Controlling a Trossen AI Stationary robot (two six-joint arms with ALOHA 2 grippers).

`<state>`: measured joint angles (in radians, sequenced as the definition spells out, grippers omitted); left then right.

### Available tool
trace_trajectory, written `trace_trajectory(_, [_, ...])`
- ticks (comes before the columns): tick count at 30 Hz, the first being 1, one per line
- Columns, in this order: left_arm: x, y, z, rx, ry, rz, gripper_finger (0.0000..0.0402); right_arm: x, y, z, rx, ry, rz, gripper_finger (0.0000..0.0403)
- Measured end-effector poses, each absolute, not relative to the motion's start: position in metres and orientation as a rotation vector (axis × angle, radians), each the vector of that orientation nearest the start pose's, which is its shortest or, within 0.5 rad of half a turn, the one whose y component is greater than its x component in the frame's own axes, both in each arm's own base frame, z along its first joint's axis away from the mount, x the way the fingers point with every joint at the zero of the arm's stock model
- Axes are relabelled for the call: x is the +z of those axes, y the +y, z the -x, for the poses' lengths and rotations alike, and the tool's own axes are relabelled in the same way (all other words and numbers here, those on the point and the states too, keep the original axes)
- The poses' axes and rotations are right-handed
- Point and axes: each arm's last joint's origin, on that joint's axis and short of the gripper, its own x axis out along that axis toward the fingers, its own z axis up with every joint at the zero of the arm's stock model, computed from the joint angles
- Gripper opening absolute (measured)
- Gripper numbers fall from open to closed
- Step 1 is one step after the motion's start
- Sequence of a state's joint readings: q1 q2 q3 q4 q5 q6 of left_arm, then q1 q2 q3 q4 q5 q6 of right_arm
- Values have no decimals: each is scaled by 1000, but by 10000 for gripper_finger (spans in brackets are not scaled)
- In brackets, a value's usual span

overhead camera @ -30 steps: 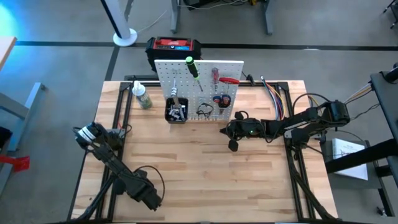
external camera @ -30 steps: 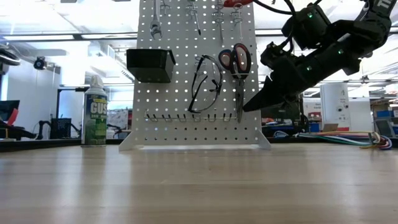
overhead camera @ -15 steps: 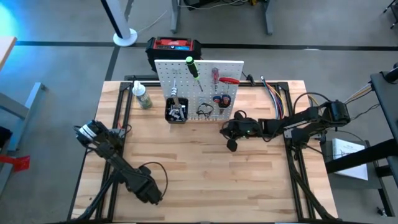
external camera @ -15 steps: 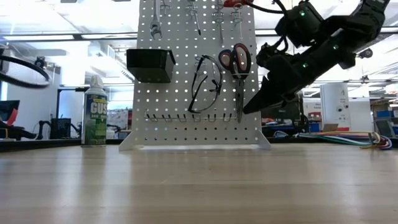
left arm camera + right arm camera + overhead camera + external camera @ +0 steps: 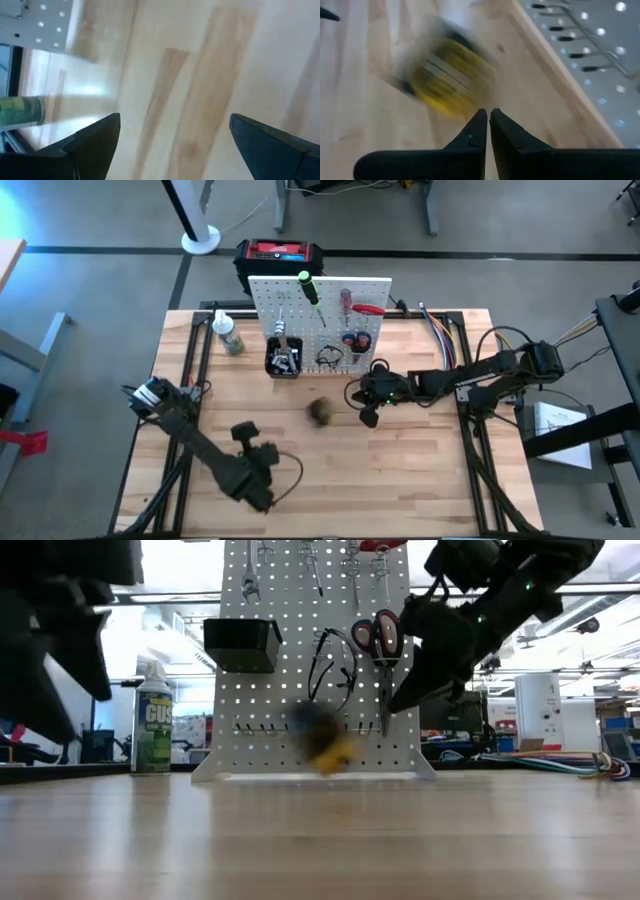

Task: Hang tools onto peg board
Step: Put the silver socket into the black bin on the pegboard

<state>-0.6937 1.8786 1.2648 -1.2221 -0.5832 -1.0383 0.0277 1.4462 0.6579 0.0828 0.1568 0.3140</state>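
A yellow tape measure [image 5: 319,412] moves over the table [image 5: 400,480] before the peg board [image 5: 320,320], just beside the right gripper [image 5: 367,416], whose fingers are pressed together; the left gripper [image 5: 247,433], spread wide and empty, hangs farther off.

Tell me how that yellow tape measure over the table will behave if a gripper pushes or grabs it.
The tape measure shows motion-blurred in every view that shows it, so it probably skids or tumbles easily on the smooth table. Its rounded yellow-and-black body looks rigid, so it should not flex in the jaws. The curved sides may slip from a narrow pinch; the left gripper, open wide, seems better suited.
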Motion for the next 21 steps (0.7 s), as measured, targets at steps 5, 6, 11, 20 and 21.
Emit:
trace_trajectory(5, [192,-179,-252,649,1269,-278,363,178,15,-279,-196,663,-241,9])
trace_trajectory(6, [193,-178,-250,669,1273,-256,363,178,17,-279,-189,662,-240,9])
trace_trajectory(11, [191,-178,-247,766,1094,-68,364,181,22,-267,-207,728,-226,9])
trace_trajectory(20, [174,-175,-205,956,1343,116,351,205,30,-239,-194,756,-142,8])
trace_trajectory(21, [169,-173,-202,974,1382,153,344,209,31,-237,-186,738,-141,8])
